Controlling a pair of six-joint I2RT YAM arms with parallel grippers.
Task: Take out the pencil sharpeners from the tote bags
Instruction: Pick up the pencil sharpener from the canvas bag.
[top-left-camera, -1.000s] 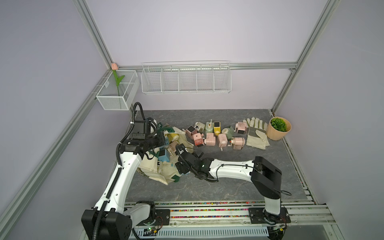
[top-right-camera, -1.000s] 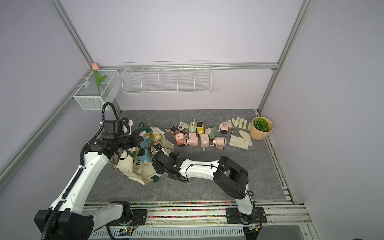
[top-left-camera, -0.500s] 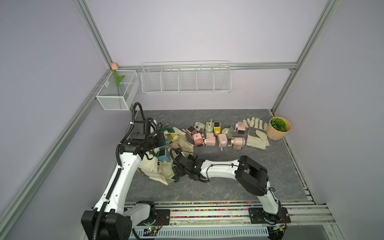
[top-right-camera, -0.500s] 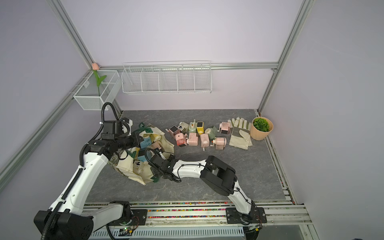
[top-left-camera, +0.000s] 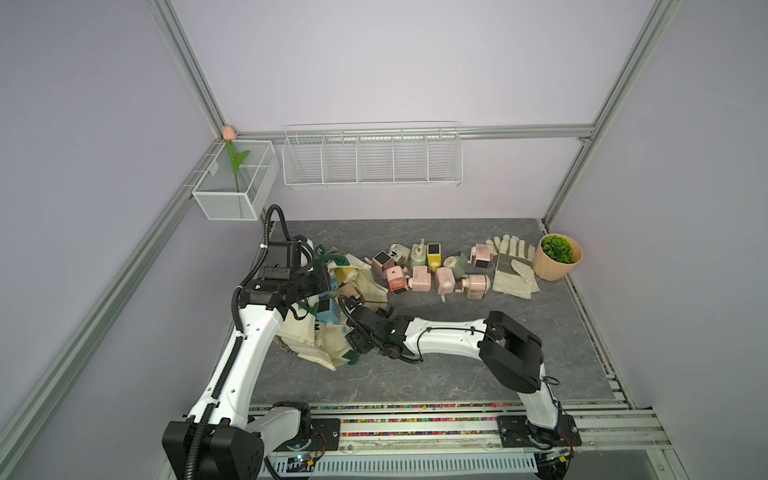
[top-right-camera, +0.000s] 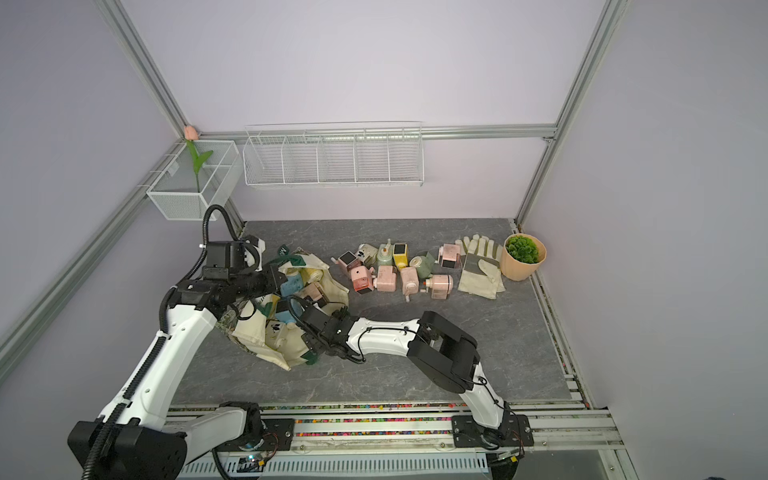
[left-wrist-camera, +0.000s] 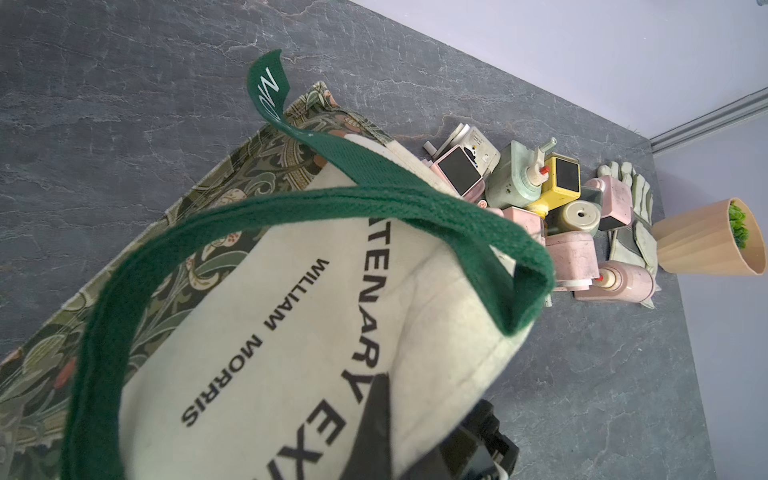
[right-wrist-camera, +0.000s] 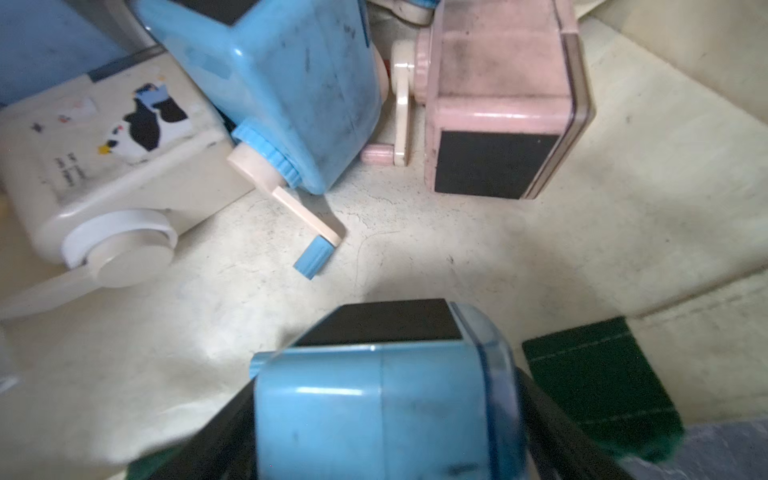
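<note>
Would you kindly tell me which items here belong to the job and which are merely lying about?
Job:
cream canvas tote bag with green handles
pastel plastic hand-crank pencil sharpeners

Lying about:
pale fabric work gloves
tan ribbed plant pot
white wire baskets
pink tulip

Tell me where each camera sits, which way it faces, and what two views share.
Top views: high at the front, looking down on the table; left arm and right arm show.
Left wrist: over the tote bag, facing the sharpener row; left gripper pinches the bag.
Right wrist: inside the bag, facing sharpeners; right gripper holds a blue sharpener.
Shared: plant pot, in left wrist and top views.
</note>
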